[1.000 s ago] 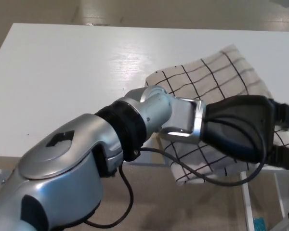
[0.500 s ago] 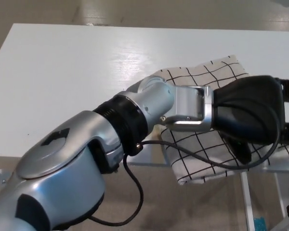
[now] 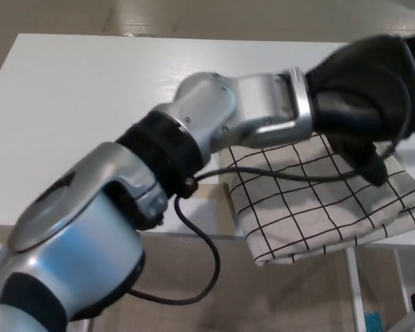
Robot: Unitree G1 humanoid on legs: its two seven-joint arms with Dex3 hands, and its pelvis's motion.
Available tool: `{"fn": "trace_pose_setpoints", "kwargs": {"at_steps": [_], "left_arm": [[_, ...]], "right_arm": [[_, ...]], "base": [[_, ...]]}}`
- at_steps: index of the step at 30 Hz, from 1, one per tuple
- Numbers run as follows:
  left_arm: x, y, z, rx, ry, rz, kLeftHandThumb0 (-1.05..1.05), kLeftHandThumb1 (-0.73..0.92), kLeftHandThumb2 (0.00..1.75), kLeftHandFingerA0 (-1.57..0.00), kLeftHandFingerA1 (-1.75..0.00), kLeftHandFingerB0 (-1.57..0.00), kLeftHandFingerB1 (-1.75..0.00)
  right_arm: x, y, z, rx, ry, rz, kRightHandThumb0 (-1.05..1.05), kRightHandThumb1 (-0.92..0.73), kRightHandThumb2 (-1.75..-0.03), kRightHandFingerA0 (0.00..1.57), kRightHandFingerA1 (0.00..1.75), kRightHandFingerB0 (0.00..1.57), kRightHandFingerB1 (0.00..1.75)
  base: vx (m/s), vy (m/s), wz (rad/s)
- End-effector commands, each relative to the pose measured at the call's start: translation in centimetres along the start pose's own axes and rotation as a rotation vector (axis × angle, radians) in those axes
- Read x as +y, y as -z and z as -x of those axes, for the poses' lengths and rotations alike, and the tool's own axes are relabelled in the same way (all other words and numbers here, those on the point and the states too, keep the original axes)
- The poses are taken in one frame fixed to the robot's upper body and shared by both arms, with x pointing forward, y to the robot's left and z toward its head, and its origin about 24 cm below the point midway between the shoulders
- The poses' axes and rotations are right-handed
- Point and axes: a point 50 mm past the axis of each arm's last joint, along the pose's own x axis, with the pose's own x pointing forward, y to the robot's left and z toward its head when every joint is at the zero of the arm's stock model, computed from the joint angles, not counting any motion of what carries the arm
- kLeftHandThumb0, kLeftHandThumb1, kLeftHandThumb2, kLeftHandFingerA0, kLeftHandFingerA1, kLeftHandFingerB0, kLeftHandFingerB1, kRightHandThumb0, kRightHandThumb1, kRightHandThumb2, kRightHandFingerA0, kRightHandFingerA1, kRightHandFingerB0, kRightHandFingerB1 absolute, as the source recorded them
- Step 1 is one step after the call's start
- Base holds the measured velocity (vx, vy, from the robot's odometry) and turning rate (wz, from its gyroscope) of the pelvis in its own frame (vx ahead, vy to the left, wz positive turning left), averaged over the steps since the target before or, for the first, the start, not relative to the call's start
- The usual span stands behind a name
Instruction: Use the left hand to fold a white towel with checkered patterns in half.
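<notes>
The left hand [image 3: 363, 90] sits above the far part of the towel [image 3: 318, 200], near the right end of the desk [image 3: 76, 104]. Only its black back is visible, with the fingers reaching out of view on the right. The hand is open and grips no cloth, though the palm side is hidden. The forearm crosses from the near left corner of the view to the right, which suits a hand working over the towel from the robot's left side. A black cable [image 3: 277, 176] hangs from the wrist and drapes across the cloth.

The towel lies at the near edge of the desk, toward its right end. Its near portion overhangs that edge and droops slightly. The cloth is white with a grid of thin dark lines. Along the near and right margins two layers show, one stacked on the other, with the edges closely but not perfectly matched. This indicates, as a judgement, that the towel already lies doubled over. The top layer appears fairly flat, with mild rippling at the right-hand side. The far edge of the towel is covered by the hand and wrist, so its condition cannot be confirmed.

Only the fingertips of the right hand are in view, at the bottom right corner.
</notes>
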Motion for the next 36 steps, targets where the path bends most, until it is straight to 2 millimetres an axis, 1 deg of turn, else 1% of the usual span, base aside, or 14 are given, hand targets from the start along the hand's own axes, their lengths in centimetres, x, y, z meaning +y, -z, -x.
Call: {"fn": "trace_pose_setpoints", "kwargs": {"at_steps": [1, 3, 6, 9, 10, 11, 12, 13, 15, 18, 19, 28, 30, 36], "left_arm": [[16.0, 4.5, 8.8, 0.223, -0.398, 0.369, -0.89, 0.52, 0.94, 0.0, 0.0, 0.0, -0.1], [16.6, 4.0, 10.2, 0.219, -0.42, 0.383, -0.84, 0.48, 0.9, 0.0, -0.03, 0.0, -0.14], [17.4, 2.1, 15.4, 0.242, -0.47, 0.424, -0.68, 0.41, 0.83, 0.0, -0.13, -0.01, -0.25], [17.1, 1.4, 16.8, 0.255, -0.476, 0.447, -0.7, 0.45, 0.78, -0.11, -0.1, -0.11, -0.24], [16.0, 0.5, 19.3, 0.295, -0.486, 0.487, -0.28, 0.24, 0.82, 0.0, -0.48, 0.0, -0.47], [15.3, -0.4, 20.9, 0.323, -0.489, 0.515, -0.28, 0.24, 0.82, 0.0, -0.48, 0.0, -0.47], [14.4, -1.8, 23.2, 0.367, -0.49, 0.565, -0.45, 0.42, 0.53, -0.18, -0.29, -0.18, -0.28], [13.1, -3.4, 25.6, 0.442, -0.494, 0.637, -0.24, 0.23, 0.82, -0.08, -0.51, -0.07, -0.5], [11.9, -5.5, 28.0, 0.53, -0.489, 0.728, -0.2, 0.24, 0.82, -0.12, -0.53, -0.11, -0.51], [10.9, -7.3, 29.8, 0.598, -0.472, 0.796, -0.18, 0.27, 0.84, -0.14, -0.54, -0.13, -0.51], [10.5, -8.1, 30.4, 0.623, -0.46, 0.822, -0.32, 0.41, 0.58, -0.25, -0.4, -0.27, -0.35], [7.0, -12.1, 36.3, 0.883, -0.383, 1.18, -0.33, 0.41, 0.61, -0.35, -0.43, -0.38, -0.41], [4.9, -13.9, 37.8, 0.998, -0.318, 1.295, -0.38, 0.44, 0.53, -0.53, -0.43, -0.51, -0.4], [0.1, -16.7, 41.9, 1.288, -0.246, 1.366, -0.49, 0.44, 0.53, -0.56, -0.43, -0.54, -0.41]], "right_arm": [[-0.8, 1.3, 1.6, 0.093, 0.019, -0.002, -0.62, -0.79, -0.65, 0.34, 0.46, 0.36, 0.37], [-0.8, 1.3, 1.6, 0.097, 0.022, 0.001, -0.63, -0.79, -0.64, 0.34, 0.45, 0.36, 0.37], [-0.8, 1.4, 1.3, 0.108, 0.028, 0.031, -0.64, -0.78, -0.64, 0.34, 0.43, 0.36, 0.37], [-0.8, 1.6, 1.2, 0.113, 0.029, 0.039, -0.65, -0.78, -0.64, 0.34, 0.43, 0.36, 0.37], [-0.7, 1.8, 1.0, 0.117, 0.024, 0.037, -0.66, -0.78, -0.64, 0.34, 0.42, 0.35, 0.37], [-0.7, 1.9, 0.9, 0.12, 0.021, 0.035, -0.66, -0.78, -0.64, 0.34, 0.42, 0.35, 0.37], [-0.6, 2.2, 0.8, 0.128, 0.014, 0.031, -0.66, -0.78, -0.64, 0.34, 0.42, 0.34, 0.37], [-0.4, 2.5, 0.9, 0.133, 0.011, 0.032, -0.66, -0.78, -0.64, 0.33, 0.42, 0.34, 0.36], [-0.2, 2.7, 1.2, 0.142, 0.013, 0.04, -0.66, -0.78, -0.64, 0.34, 0.41, 0.34, 0.36], [-0.1, 3.1, 1.6, 0.156, 0.01, 0.066, -0.66, -0.78, -0.64, 0.34, 0.4, 0.34, 0.36], [-0.1, 3.2, 1.9, 0.168, 0.01, 0.072, -0.66, -0.78, -0.64, 0.34, 0.4, 0.34, 0.36], [-0.6, 4.3, 2.6, 0.234, 0.007, 0.075, -0.65, -0.79, -0.64, 0.35, 0.4, 0.35, 0.36], [-0.8, 4.5, 2.7, 0.246, 0.013, 0.096, -0.65, -0.78, -0.64, 0.35, 0.4, 0.35, 0.36], [-1.3, 4.8, 3.0, 0.275, 0.001, 0.131, -0.64, -0.79, -0.64, 0.34, 0.39, 0.34, 0.36]], "base": [[0.0, 0.0, 0.0], [0.0, 0.0, 0.0], [0.0, 0.0, 0.0], [0.0, 0.0, 0.0], [0.0, 0.0, 0.0], [0.0, 0.0, 0.0], [0.0, 0.0, 0.0], [0.0, 0.0, 0.0], [0.0, 0.0, 0.0], [0.0, 0.0, 0.0], [0.0, 0.0, 0.0], [0.0, 0.0, 0.0], [0.0, 0.0, 0.0], [0.0, 0.0, 0.0]]}}
